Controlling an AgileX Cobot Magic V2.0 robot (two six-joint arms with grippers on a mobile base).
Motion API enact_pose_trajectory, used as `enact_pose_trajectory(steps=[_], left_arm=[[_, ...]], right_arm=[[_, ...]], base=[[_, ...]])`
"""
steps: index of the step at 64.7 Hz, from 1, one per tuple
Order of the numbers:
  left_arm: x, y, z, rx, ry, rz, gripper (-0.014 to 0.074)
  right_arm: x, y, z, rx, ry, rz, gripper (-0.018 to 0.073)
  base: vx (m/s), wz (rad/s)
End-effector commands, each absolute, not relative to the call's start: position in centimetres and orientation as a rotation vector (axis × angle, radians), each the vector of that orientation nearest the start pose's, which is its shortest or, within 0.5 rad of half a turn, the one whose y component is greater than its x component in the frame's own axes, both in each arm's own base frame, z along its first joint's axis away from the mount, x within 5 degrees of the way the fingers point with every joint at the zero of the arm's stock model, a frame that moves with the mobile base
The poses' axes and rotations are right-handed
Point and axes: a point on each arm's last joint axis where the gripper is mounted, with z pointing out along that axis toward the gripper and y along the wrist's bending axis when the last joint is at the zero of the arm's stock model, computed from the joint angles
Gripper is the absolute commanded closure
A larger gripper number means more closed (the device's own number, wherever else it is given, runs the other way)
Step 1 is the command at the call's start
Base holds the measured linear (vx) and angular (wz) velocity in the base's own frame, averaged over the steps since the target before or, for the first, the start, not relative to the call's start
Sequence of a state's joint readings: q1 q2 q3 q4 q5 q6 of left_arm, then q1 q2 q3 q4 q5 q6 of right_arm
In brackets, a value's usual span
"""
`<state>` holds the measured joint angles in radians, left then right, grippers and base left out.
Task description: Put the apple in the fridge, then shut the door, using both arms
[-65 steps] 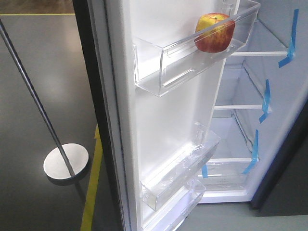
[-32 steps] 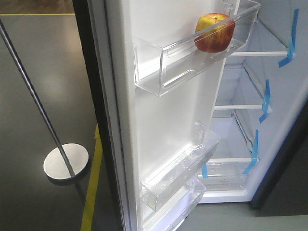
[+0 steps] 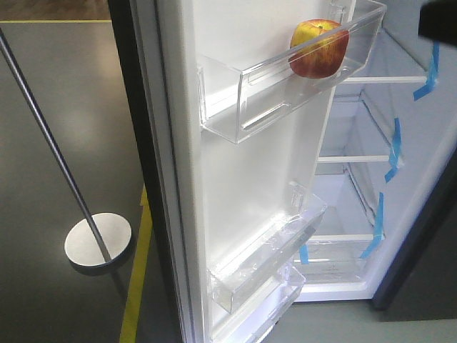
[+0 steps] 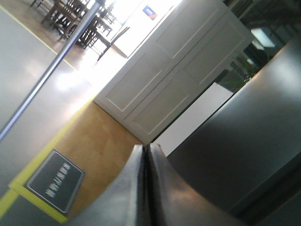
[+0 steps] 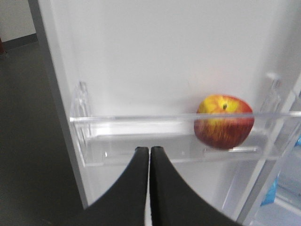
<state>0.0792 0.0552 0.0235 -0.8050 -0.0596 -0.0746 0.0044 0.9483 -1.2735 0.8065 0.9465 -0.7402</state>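
The apple (image 3: 318, 48), red with yellow patches, sits in the top clear bin (image 3: 250, 100) of the open door (image 3: 235, 186); it also shows in the right wrist view (image 5: 224, 121). The fridge (image 3: 371, 164) stands open with white shelves and blue tape strips. My right gripper (image 5: 149, 149) is shut and empty, facing the bin to the left of the apple; a dark part of it shows at the top right of the front view (image 3: 439, 21). My left gripper (image 4: 146, 147) is shut and empty beside the door's dark outer face (image 4: 244, 141).
A metal pole (image 3: 50, 143) on a round base (image 3: 98, 241) stands on the dark floor left of the door. A yellow floor line (image 3: 137, 286) runs by the door's foot. White cabinets (image 4: 174, 66) and a floor sign (image 4: 54, 181) lie beyond the left gripper.
A dark part of my right arm has come into the top right corner of the front view. The apple and door have not moved.
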Motion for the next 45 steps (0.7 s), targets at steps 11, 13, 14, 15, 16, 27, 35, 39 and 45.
enact_pose_trajectory(steps=[11,13,14,15,16,27,35,39,45], left_arm=[[6.1,1.1,21.5,-0.932,1.242,-0.801,0.0603],[6.1,1.0,21.5,-0.931,1.251,-0.813,0.0603],[6.1,0.9,21.6,-0.928,1.256,-0.820,0.0603],[6.1,0.8,21.6,-0.925,1.265,-0.826,0.0603],[6.1,0.7,21.7,-0.919,1.275,-0.835,0.0603],[5.6,0.0,25.1,-0.829,1.264,-0.901,0.0603],[4.8,-0.1,28.8,-0.731,1.204,-0.880,0.0603],[4.7,-0.2,30.6,-0.686,1.197,-0.867,0.0603],[4.8,-0.6,33.2,-0.622,1.221,-0.859,0.0603]], right_arm=[[10.2,5.3,40.8,-0.519,1.768,0.502,0.0564],[9.3,5.3,40.0,-0.519,1.768,0.503,0.0564],[9.0,5.3,39.6,-0.519,1.768,0.502,0.0564],[8.5,5.3,39.1,-0.518,1.766,0.501,0.0564],[8.2,5.3,38.8,-0.517,1.765,0.502,0.0564],[4.7,5.2,35.4,-0.490,1.715,0.486,0.0564],[3.0,4.9,34.3,-0.408,1.659,0.501,0.0564],[2.3,4.9,34.2,-0.391,1.627,0.497,0.0564],[1.7,4.8,34.3,-0.397,1.596,0.484,0.0564]], base=[[0.00,0.00],[0.00,0.00],[0.00,0.00],[0.00,0.00],[0.00,0.00],[0.00,0.00],[0.00,0.00],[0.00,0.00],[0.00,0.00]])
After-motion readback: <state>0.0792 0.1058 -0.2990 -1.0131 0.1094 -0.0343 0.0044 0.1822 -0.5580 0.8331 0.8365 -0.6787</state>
